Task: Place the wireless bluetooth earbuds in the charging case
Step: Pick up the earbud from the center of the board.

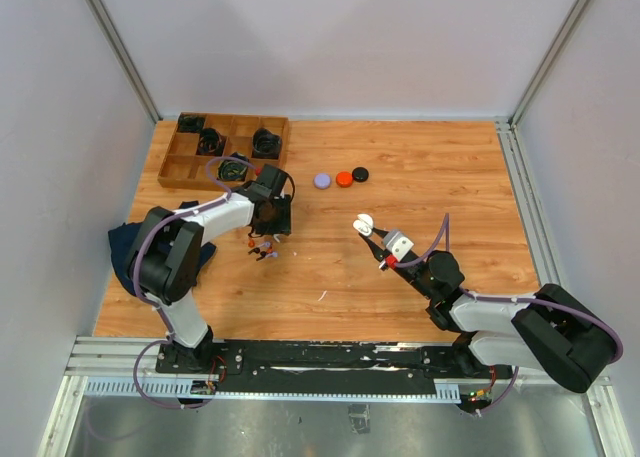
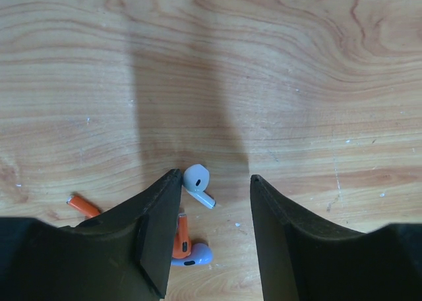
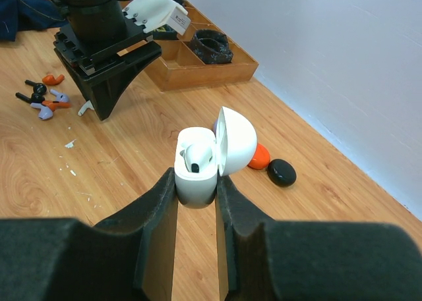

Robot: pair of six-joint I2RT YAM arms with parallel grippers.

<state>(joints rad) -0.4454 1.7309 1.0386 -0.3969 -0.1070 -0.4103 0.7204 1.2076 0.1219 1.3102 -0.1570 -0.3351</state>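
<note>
Wooden table [image 1: 430, 192]: right fingers [image 3: 155, 215] clamp the open charging case [image 3: 198, 176].

Black-and-white jointed arms [image 1: 215, 215]; looping purple cables [image 1: 446, 227] (thin); matte black wedge-fingered claws [image 2: 214, 177] [image 3: 196, 179]

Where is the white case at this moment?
The right pincer holds the white case, lid open, over the table, right of centre in the top view, just nearer than the black disc.

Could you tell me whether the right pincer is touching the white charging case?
Touching. The right wrist view shows the right pincer clamping both sides of the white charging case.
</note>
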